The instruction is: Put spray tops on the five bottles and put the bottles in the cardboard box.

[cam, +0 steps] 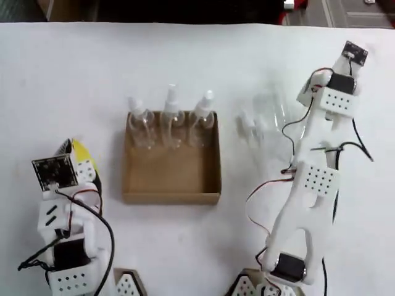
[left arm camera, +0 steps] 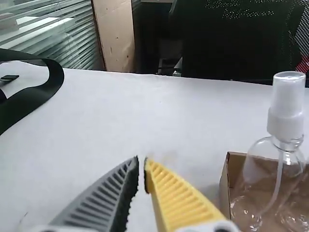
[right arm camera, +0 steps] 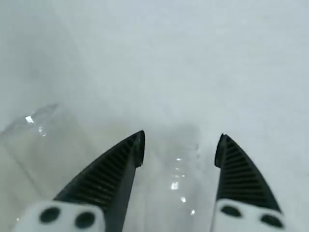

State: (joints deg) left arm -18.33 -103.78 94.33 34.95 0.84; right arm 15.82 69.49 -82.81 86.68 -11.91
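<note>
White desk point(cam: 185, 55), two arms side by side. An open brown cardboard box point(cam: 173, 176) sat mid-desk. Three clear plastic bottles with white spray tops point(cam: 173, 120) stood upright in a row against the box's far wall.

The left gripper point(left arm camera: 142, 166) hung above the desk off the box's left side, near it but not touching. Its grey and yellow jaws were all but together, with nothing between them. From its wrist camera, the nearest capped bottle point(left arm camera: 285, 145) showed just inside the box edge.

To the right of the box and apart from it, two more clear bottles point(cam: 268, 111) lay on the desk, faint against the white. I could not tell whether they had tops on.

The right gripper point(right arm camera: 178, 145) was low over them, its black jaws spread wide. One lying bottle point(right arm camera: 178, 188) sat between the tips, with no visible pinch. The second bottle point(right arm camera: 38, 140) lay just beside it.
</note>
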